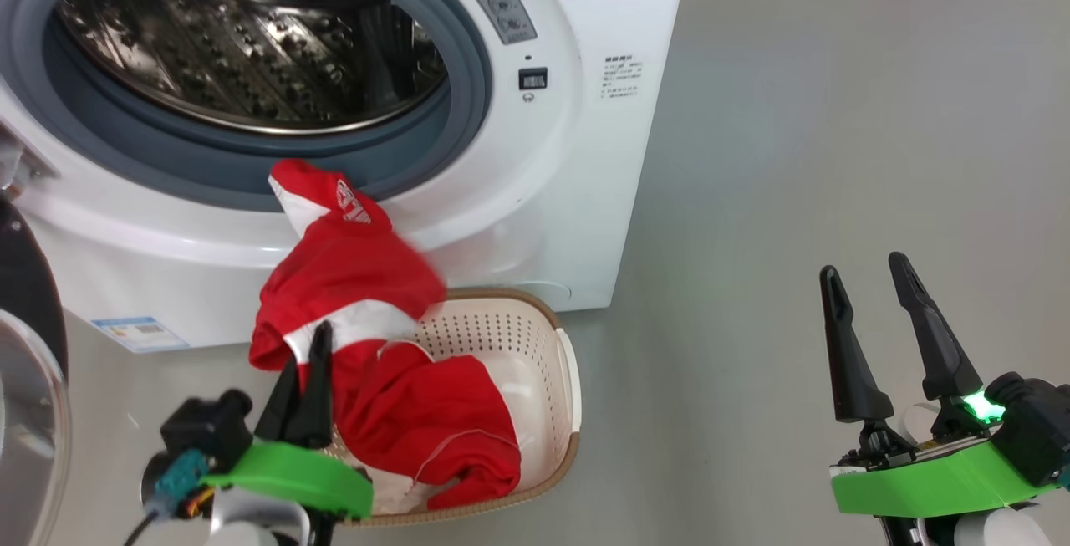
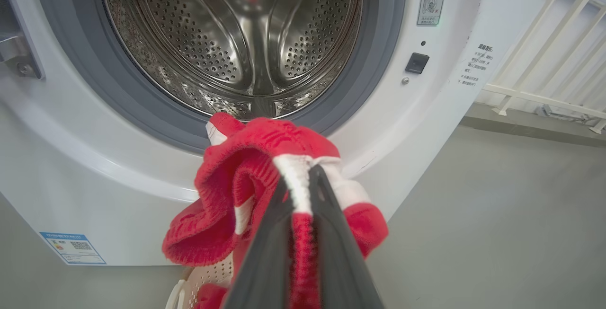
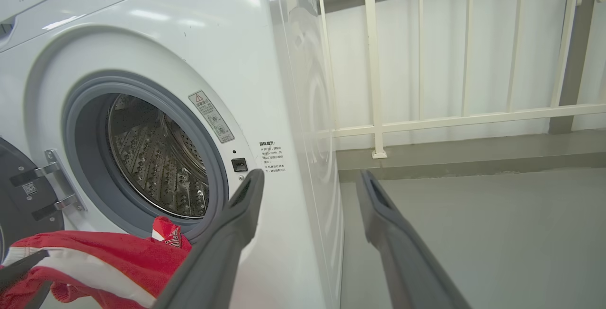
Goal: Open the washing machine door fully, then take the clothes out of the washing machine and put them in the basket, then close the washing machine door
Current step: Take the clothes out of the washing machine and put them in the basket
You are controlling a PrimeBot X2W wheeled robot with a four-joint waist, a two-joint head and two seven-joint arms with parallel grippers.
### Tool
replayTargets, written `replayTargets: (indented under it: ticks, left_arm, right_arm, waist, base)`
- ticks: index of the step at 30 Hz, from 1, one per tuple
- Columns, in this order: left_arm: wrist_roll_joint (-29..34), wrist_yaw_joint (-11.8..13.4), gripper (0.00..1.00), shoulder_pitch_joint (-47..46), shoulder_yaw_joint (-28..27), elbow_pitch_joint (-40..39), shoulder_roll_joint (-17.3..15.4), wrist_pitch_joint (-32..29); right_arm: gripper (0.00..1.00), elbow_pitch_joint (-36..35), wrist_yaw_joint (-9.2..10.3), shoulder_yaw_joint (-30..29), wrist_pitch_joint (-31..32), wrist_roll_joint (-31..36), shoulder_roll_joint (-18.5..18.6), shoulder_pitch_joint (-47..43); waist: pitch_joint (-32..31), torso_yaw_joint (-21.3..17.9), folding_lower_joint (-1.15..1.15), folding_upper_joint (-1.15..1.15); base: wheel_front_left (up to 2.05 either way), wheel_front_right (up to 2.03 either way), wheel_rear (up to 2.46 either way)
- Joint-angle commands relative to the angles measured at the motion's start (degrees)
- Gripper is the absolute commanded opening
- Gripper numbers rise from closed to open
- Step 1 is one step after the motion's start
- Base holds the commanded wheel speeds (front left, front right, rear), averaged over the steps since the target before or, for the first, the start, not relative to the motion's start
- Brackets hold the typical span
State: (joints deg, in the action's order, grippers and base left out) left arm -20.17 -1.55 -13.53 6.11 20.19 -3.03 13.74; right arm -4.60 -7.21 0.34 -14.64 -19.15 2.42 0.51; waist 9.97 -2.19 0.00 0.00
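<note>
My left gripper (image 1: 311,345) is clamped shut on the clothes (image 1: 368,278), the two dark fingers pinching a white stripe in the red fabric; the left wrist view shows the stripe squeezed right between them. The garment hangs in a long fold. Its upper end rests against the lower lip of the grey gasket (image 1: 468,111) at the mouth of the washing machine (image 1: 585,44), and its lower end is piled inside the basket (image 1: 535,345). The middle drapes over the far-left part of the basket's brown rim, beside my gripper. The basket stands on the grey floor (image 1: 836,153), right up against the front of the machine and just below the round opening. The steel drum (image 1: 251,44) is open to view behind the gasket. The washing machine door (image 1: 25,295) is swung out to the left, its black rim and glass showing at the left edge of the head view. My right gripper (image 1: 863,265) hangs well apart to the right over bare floor, its fingers spread wide and holding nothing. A white railing (image 3: 426,119) runs along the wall behind the machine.
</note>
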Motion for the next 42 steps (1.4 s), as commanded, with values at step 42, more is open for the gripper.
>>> replayTargets:
  ticks: [42]
  left_arm:
    - [-2.8, -1.2, 0.0, -33.4, 0.8, 50.1, -2.0, -7.3]
  right_arm:
    - [1.0, -1.5, -0.28, 5.4, -0.4, -2.4, 0.5, 11.8]
  waist:
    - [23.0, -7.4, 0.0, 0.0]
  base:
    - [0.0, 0.0, 0.0]
